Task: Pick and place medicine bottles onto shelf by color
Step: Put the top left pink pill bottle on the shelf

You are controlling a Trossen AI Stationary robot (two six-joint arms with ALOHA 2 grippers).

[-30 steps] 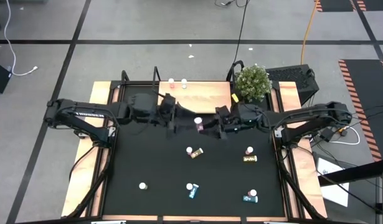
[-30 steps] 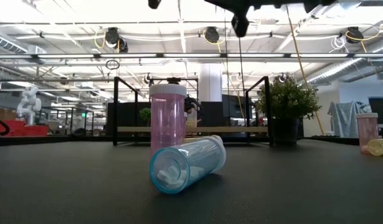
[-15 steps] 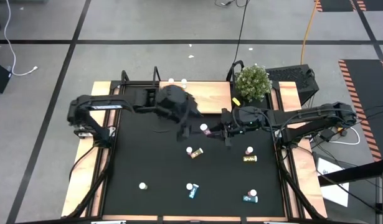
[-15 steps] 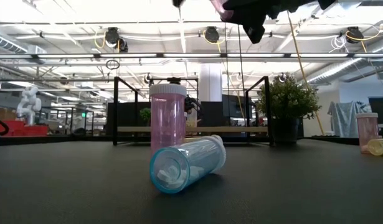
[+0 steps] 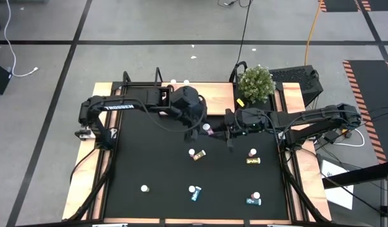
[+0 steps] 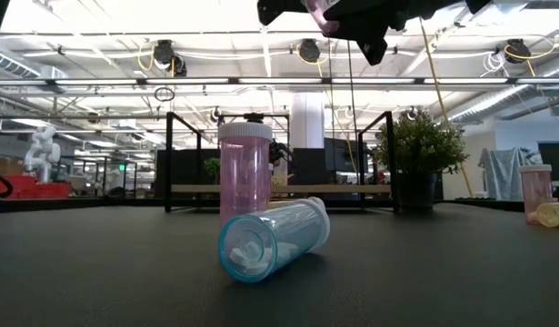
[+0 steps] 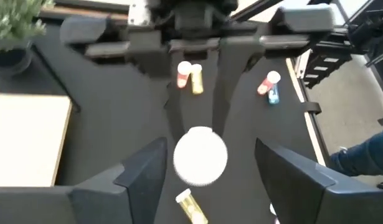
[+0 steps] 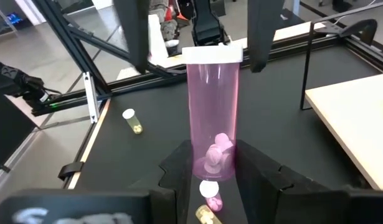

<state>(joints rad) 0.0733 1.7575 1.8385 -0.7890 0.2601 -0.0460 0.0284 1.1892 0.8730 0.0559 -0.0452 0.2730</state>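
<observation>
My right gripper (image 8: 210,177) is shut on a pink medicine bottle (image 8: 213,106) with a white cap (image 5: 207,129), held above the black mat in the middle of the table. My left gripper (image 7: 200,171) is open and points down over it. Its fingers (image 8: 134,34) stand on either side of the cap (image 7: 200,155) with a gap on each side. The light-wood shelf (image 5: 214,98) stands at the far edge with two bottles (image 5: 179,81) on it. Other bottles lie or stand on the mat, such as a teal one (image 6: 272,241) and a pink one (image 6: 244,173). My right gripper pinches the pink bottle's lower part (image 8: 211,158) between its two fingers. The fingers come about level from the table's right side. The bottle stands upright with its cap up, lifted clear of the mat.
A potted plant (image 5: 255,82) stands at the far right beside the shelf. Loose bottles are on the mat at the centre (image 5: 195,153), right (image 5: 252,157), near left (image 5: 144,188), near centre (image 5: 194,192) and near right (image 5: 253,200).
My left gripper has swung toward the table's right, tipped to point down, and come over the pink bottle's cap. My right gripper has shifted a little toward the near edge with the bottle, then held still.
</observation>
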